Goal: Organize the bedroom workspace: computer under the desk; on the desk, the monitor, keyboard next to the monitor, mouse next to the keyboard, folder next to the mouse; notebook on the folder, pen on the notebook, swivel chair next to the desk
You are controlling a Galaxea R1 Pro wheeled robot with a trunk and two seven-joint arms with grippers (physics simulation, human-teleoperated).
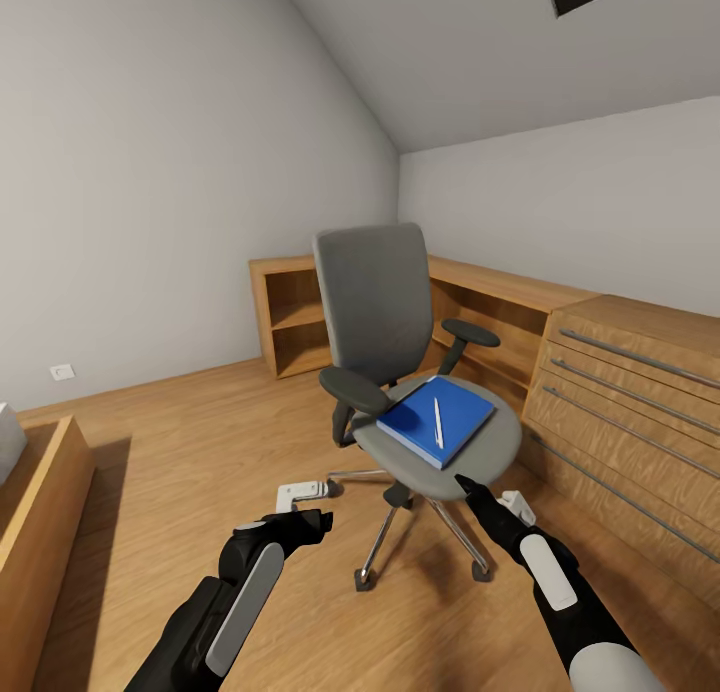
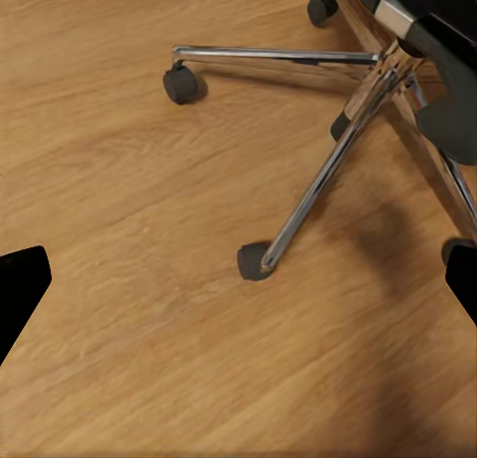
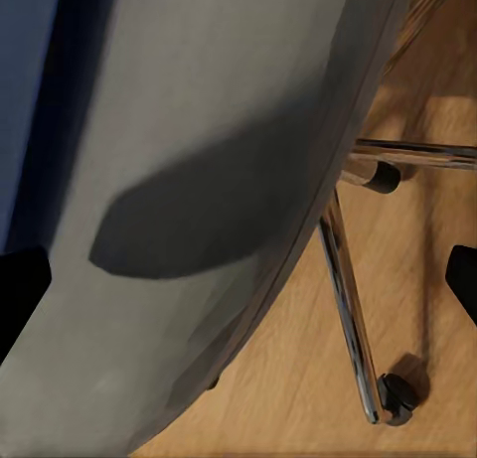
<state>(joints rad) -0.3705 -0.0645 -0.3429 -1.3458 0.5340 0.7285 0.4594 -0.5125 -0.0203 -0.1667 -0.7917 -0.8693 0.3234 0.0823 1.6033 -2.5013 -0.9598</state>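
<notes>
While folder [image 1: 437, 421] lies on chair [image 1: 375, 302] seat, pen [image 1: 438, 422] atop | right fingers [image 1: 466, 485] at seat's front edge, spread wide | left fingers [image 1: 322, 519] wide, low over floor [image 2: 149, 229] | advice: approach folder flat, keep pen from rolling.

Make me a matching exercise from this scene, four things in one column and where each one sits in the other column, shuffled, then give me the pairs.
Things:
1. pen
2. folder
3. swivel chair
4. right gripper

Places:
A. on the chair's grey seat
B. on the wood plank floor, to the left of the light wood drawer unit
C. lying on the blue cover
D. just at the seat's front edge

Pairs: 1-C, 2-A, 3-B, 4-D
</notes>
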